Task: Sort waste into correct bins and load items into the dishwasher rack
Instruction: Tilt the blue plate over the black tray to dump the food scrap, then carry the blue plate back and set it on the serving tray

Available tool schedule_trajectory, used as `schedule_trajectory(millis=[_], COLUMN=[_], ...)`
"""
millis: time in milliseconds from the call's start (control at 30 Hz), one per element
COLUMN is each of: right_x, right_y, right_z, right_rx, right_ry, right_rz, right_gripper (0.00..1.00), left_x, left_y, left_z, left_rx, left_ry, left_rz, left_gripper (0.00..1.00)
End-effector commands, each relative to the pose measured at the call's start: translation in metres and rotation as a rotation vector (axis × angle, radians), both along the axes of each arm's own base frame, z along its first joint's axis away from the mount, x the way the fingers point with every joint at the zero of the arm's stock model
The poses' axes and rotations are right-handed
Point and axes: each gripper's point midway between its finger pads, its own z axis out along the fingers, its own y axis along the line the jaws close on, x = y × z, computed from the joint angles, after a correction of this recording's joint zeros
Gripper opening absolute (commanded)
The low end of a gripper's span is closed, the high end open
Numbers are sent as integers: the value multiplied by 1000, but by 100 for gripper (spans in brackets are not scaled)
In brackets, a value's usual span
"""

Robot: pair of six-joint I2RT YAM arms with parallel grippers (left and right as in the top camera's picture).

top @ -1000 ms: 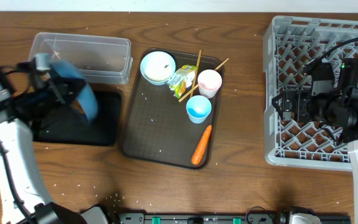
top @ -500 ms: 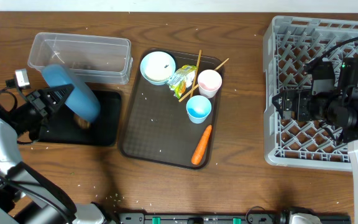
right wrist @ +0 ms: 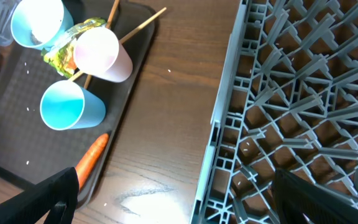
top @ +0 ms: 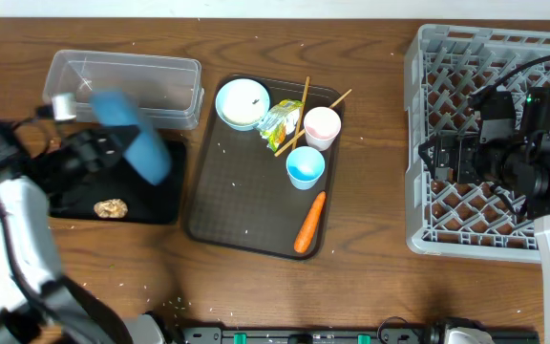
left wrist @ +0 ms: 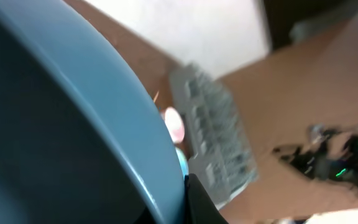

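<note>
Overhead view: two arms at a wooden table (top: 370, 277); the left arm and its load are smeared by motion blur.
Left gripper (top: 95, 151): closed on the rim of the plate (top: 132, 141); finger detail is too blurred to read.
Plate: blue and round, held in the air on a steep tilt, above the back edge of the black tray (top: 156, 205) and in front of the tub (top: 127, 67); it fills the left half of the left wrist view.
Food scrap (top: 111, 206): brown lump lying in the black tray, near its front edge.
Tub: clear plastic, at the back left of the table, just behind the black tray.
Serving tray (top: 242, 215): dark brown, mid-table, just right of the black tray.
Bowl (top: 243, 102): upright in the serving tray's back left corner.
Wrapper (top: 282, 122): crumpled, between the bowl and the pink cup (top: 322, 126), lying beside the chopsticks (top: 305, 91).
Chopsticks: crossed at the back of the serving tray; one tip overhangs its back right rim.
Pink cup: mouth up, just beside the wrapper.
Blue cup (top: 306, 167): mouth up, just in front of the pink cup.
Carrot (top: 310, 222): lying along the serving tray's right rim, towards the front.
Rack (top: 447, 67): grey lattice crate at the right end of the table, apart from the serving tray.
Right gripper (right wrist: 175, 180): fingers spread wide with nothing between them, hovering over the rack's left edge.
</note>
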Motion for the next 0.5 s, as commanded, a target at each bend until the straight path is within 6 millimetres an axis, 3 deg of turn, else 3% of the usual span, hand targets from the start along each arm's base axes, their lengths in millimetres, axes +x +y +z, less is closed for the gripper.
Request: schedule_trajectory(millis=[0,167,467], right_x=[2,2,2], right_y=[3,3,3], right_z=[6,6,6], right_rx=[-6,-6,-5], right_ry=[-21,-21,-18], right_rz=[15,15,15], right_gripper=[93,93,92], left_x=[-2,-20,-67], left_y=[-35,-93,-179], left_z=[18,0,-78], left_rx=[277,605,987], left_ry=[-17,8,99], left_rz=[-11,-94,-415], left_gripper=[6,6,6])
